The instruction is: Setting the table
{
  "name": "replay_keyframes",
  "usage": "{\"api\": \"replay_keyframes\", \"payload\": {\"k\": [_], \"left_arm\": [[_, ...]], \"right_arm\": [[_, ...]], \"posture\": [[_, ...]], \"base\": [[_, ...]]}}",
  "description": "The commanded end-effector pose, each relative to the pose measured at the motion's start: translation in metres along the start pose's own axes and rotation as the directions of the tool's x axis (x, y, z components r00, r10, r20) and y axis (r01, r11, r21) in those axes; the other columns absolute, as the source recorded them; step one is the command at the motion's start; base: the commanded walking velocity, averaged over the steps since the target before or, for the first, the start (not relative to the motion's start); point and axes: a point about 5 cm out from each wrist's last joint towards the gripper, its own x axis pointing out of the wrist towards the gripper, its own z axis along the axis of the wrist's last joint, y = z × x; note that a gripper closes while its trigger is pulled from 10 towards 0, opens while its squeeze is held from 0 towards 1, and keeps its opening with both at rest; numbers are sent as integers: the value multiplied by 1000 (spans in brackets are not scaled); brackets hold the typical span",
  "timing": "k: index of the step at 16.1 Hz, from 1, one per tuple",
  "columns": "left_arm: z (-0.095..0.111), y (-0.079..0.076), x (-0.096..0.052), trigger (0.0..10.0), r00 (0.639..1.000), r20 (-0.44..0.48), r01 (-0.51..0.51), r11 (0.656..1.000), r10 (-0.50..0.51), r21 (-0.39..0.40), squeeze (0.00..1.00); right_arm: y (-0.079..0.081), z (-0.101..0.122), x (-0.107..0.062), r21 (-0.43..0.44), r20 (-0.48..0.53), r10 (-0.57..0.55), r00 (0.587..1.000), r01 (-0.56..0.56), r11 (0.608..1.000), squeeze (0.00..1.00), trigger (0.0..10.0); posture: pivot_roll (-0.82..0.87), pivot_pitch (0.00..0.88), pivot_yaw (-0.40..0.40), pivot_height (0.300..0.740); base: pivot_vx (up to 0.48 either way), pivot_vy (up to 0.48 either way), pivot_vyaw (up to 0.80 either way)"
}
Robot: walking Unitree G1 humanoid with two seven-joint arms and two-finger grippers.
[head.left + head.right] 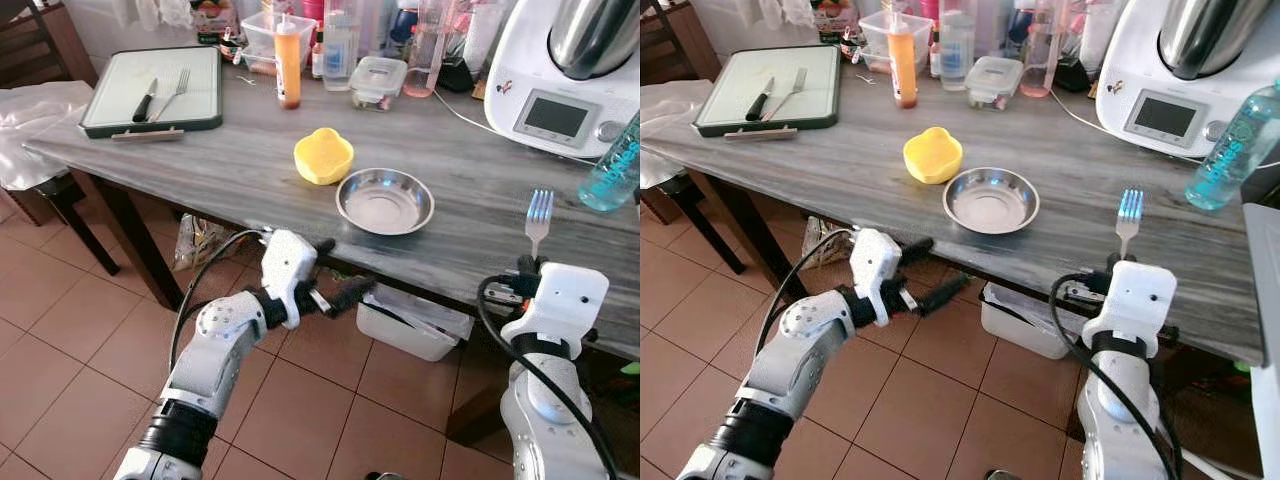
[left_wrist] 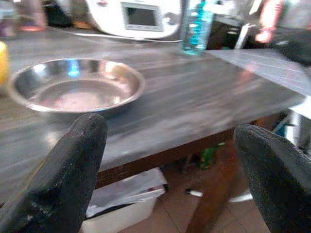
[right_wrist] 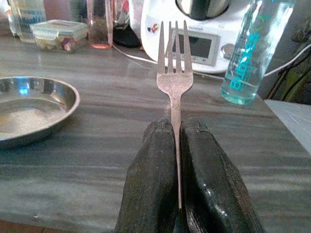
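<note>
The fork point(image 3: 174, 80) is plain silver metal with four tines and a slim handle. The right hand point(image 3: 177, 145) grips that handle, both black fingers point(image 3: 150, 179) pressed against it, poised over the surface's point(image 1: 200, 170) near edge, to the right of the bowl point(image 1: 385, 200). The fork's long axis runs away from the robot, tines pointing forward and up. The left hand point(image 1: 335, 275) sits just off and above the surface edge, near-left of the bowl, fingers spread and holding nothing.
</note>
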Motion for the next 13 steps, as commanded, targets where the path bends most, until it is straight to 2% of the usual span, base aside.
{"api": "replay_keyframes", "payload": {"k": [1,3,5,9,13], "left_arm": [[2,-5,0,10000,999,-3,40,999,-40,3,0],[6,-10,0,10000,996,-15,84,996,-84,10,0],[6,-14,-2,10000,992,-35,126,992,-125,31,0],[6,-15,-5,10000,984,-68,168,985,-164,47,0],[11,-14,-5,10000,984,-66,172,982,-168,74,0]], "right_arm": [[-1,-2,3,-7,-17,2,1000,-2,1000,0,10000],[0,-2,11,8,-39,16,999,-15,1000,0,10000],[0,-6,26,38,-80,32,996,-29,999,0,10000],[4,-6,49,34,-102,75,992,-72,997,0,10000],[16,-3,71,87,-113,128,985,-119,989,0,10000]], "posture": [[-1,129,3,740],[4,148,6,740],[7,167,11,740],[14,179,2,740],[25,181,0,740]], "base": [[0,0,0],[0,0,0],[0,0,0],[0,0,0],[0,0,0]]}}
